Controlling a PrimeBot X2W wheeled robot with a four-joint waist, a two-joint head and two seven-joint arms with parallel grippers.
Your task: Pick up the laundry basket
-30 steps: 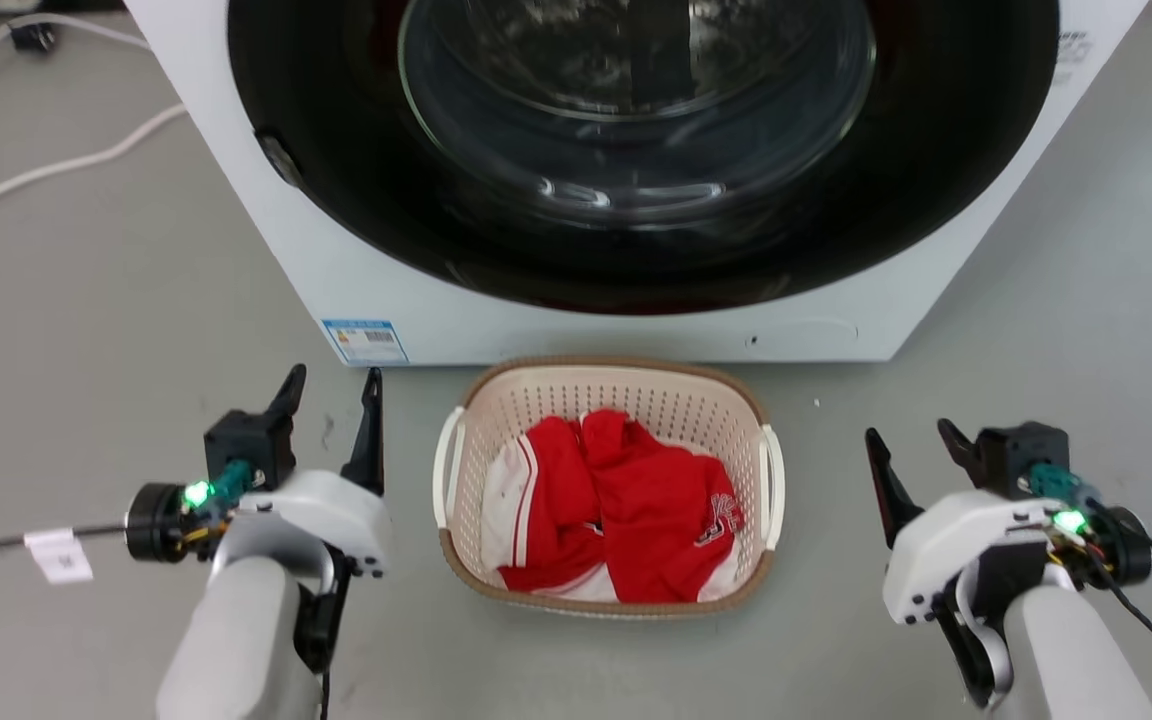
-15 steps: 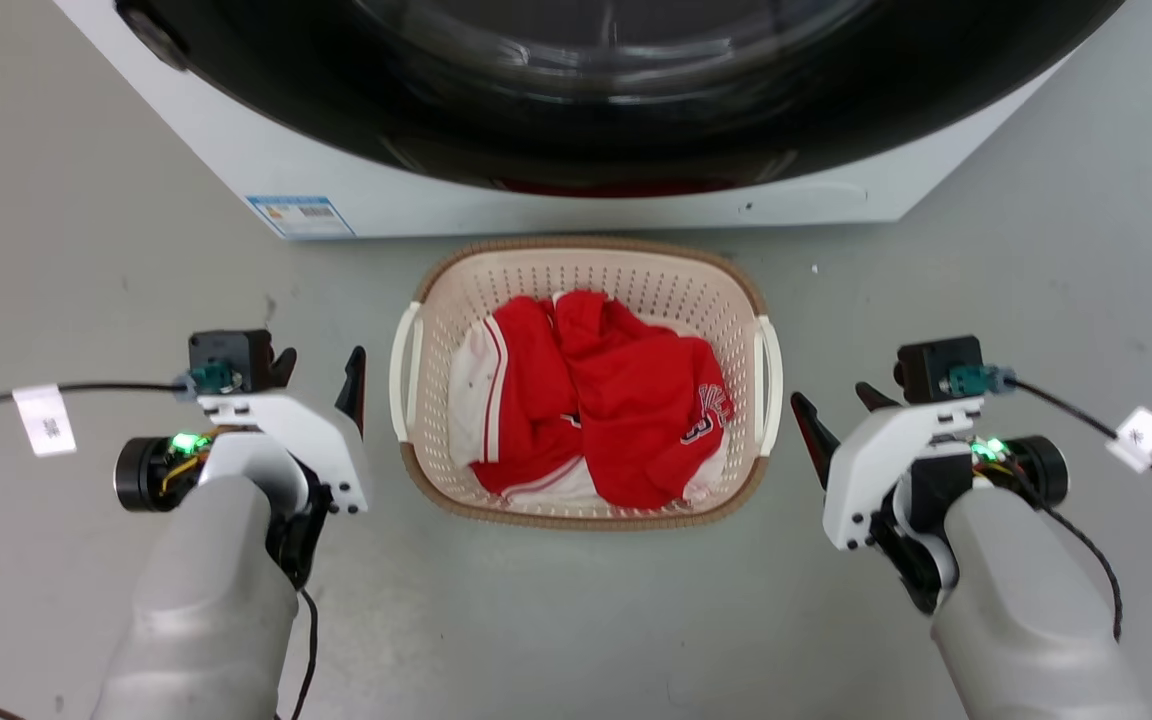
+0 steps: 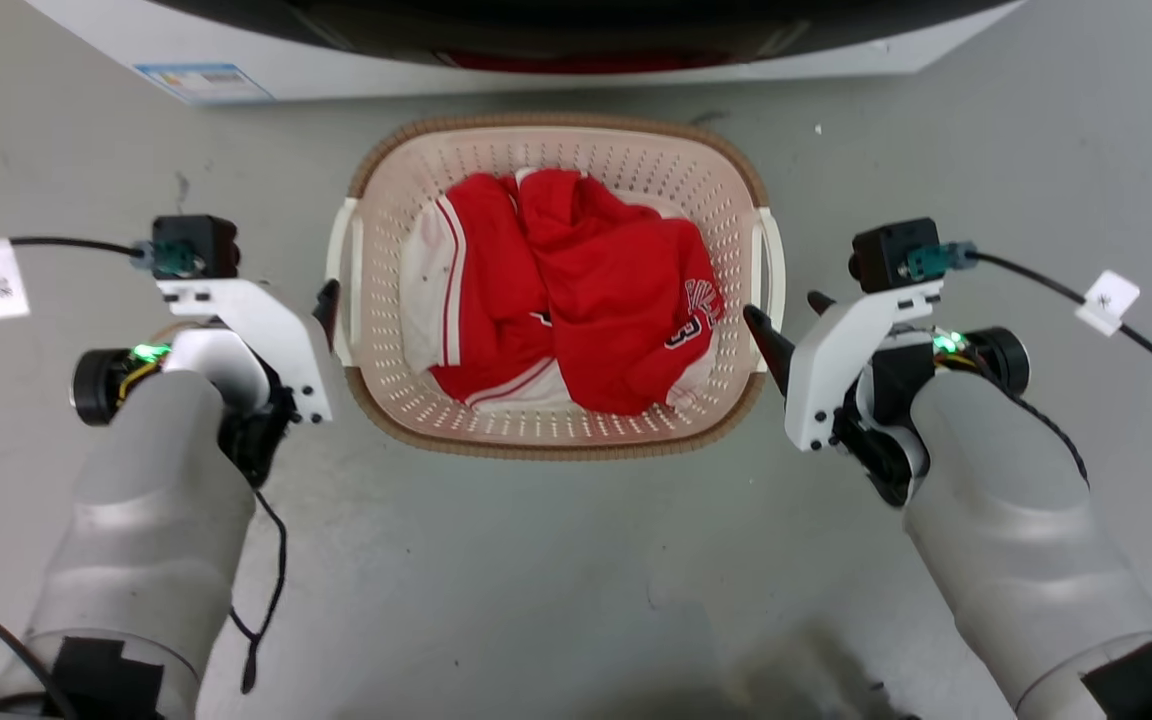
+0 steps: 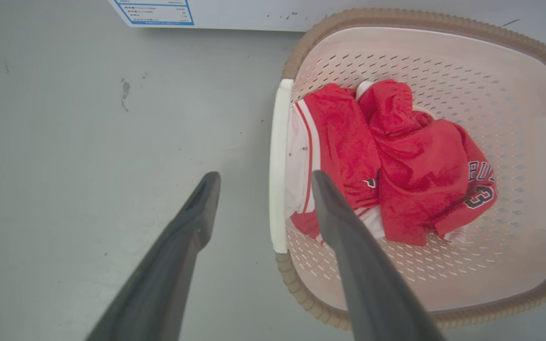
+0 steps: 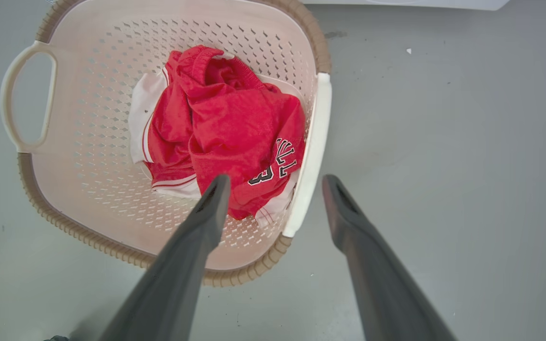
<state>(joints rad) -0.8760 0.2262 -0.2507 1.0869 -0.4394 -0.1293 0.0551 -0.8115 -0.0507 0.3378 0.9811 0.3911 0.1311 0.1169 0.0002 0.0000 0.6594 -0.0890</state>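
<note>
The laundry basket (image 3: 556, 447), holding a red jersey (image 3: 596, 290), sits on the floor (image 3: 536, 570) at upper centre of the head view, closely flanked by the left hand (image 4: 264, 176) and right hand (image 5: 275, 180), both spread.

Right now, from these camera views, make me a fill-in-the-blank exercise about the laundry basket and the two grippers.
1. The laundry basket stands on the grey floor, and its woven-look rim is coloured ____.
2. The jersey lying inside it is mostly ____.
3. The left gripper and the right gripper are both ____, holding nothing.
4. In each wrist view, a white side ____ of the basket shows between the two fingers.

Missing words: brown; red; open; handle.
</note>
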